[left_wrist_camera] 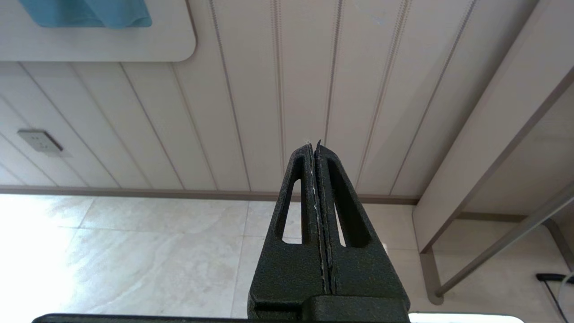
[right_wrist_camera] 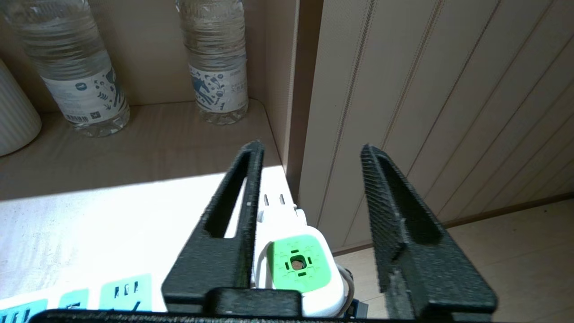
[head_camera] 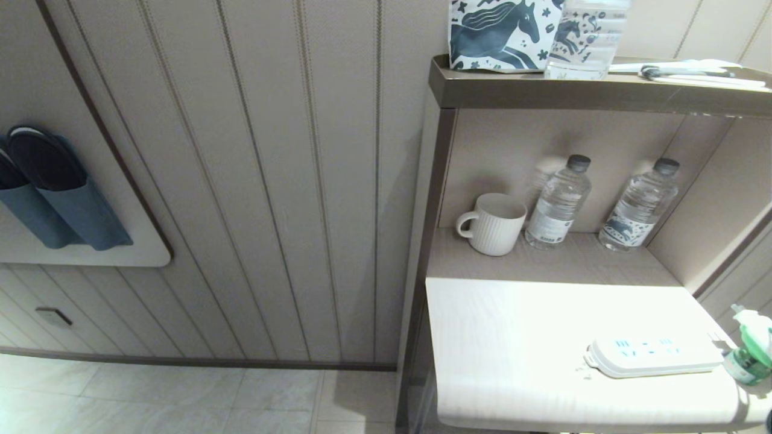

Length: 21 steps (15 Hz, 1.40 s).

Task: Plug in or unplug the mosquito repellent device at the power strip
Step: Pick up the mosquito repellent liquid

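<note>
The mosquito repellent device (head_camera: 751,348), a small green and white vaporizer with a green liquid bottle, sits at the far right edge of the white desk (head_camera: 512,349), just beside the right end of the power strip (head_camera: 654,355) and not plugged into it. The power strip lies flat on the desk with its light-blue socket faces up. In the right wrist view, the right claw (right_wrist_camera: 311,152) hangs over the device with its two dark fingers spread wide and gripping nothing; the device's green top (right_wrist_camera: 298,262) shows between them, close against one finger, with its white prongs pointing away toward the wall. The left claw (left_wrist_camera: 314,148) is away from the desk, pressed closed and empty, pointing at the panelled wall (left_wrist_camera: 269,89) above the tiled floor (left_wrist_camera: 157,260). On the shelf behind the desk stand a ribbed white mug (head_camera: 491,223) and two clear water bottles (head_camera: 558,202).
</note>
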Available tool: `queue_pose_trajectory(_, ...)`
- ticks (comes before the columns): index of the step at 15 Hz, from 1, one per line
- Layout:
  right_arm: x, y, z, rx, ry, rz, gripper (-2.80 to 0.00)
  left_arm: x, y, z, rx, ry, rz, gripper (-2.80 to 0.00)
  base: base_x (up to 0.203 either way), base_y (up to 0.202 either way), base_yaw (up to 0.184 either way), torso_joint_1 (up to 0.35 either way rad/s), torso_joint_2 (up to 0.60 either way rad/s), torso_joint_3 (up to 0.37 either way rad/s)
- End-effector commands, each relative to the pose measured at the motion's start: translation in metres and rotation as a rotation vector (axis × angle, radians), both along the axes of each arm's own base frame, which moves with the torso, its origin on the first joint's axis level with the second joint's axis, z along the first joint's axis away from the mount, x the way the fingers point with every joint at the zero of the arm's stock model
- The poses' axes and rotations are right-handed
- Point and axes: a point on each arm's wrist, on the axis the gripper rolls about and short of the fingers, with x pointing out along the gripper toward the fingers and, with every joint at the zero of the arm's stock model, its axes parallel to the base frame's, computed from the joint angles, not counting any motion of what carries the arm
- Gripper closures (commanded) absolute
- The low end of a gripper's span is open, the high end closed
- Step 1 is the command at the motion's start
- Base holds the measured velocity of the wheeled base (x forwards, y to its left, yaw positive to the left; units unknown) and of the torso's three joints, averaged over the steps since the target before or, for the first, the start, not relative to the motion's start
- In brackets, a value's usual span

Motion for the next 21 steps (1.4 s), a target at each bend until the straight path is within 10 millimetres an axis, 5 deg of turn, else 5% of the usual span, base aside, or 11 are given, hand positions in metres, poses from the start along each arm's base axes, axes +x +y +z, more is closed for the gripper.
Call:
queue_pose_trajectory(1,0.002,-0.002,-0.003,0.012,0.010,0.007,-2.80,0.000,0.000,0.000,0.000,0.002,0.000,0.00,0.000,0.000,0.000,0.000,0.00,0.000)
queue_pose_trajectory(21,-0.001,-0.024,-0.042,0.064,0.105,0.159,-2.80,0.000,0.000,0.000,0.000,0.002,0.000,0.00,0.000,0.000,0.000,0.000,0.00,0.000)
